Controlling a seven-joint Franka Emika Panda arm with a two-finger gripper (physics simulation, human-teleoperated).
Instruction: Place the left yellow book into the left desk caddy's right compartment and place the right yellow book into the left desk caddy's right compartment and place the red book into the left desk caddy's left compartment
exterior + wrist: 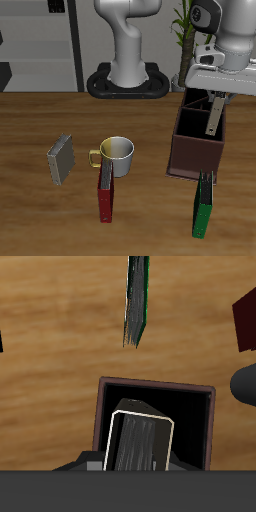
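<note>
My gripper (213, 103) hangs over the left desk caddy (186, 152), a dark-brown open box, and is shut on the left yellow book (213, 120). This thin grey-looking book stands upright, lowered into the caddy's end section nearer the table's front edge. In the wrist view the book (140, 442) shows its pale page edges inside the walled compartment (190, 416). The right yellow book (61, 160) stands on the table beside the mug. The dark-red book (105, 190) lies in front of the mug, and its corner (245, 320) shows in the wrist view.
A white mug (117, 154) with a yellow handle stands mid-table between the two loose books. A green book (203, 205) lies just in front of the caddy, seen as (137, 301) in the wrist view. The robot base stands at the back.
</note>
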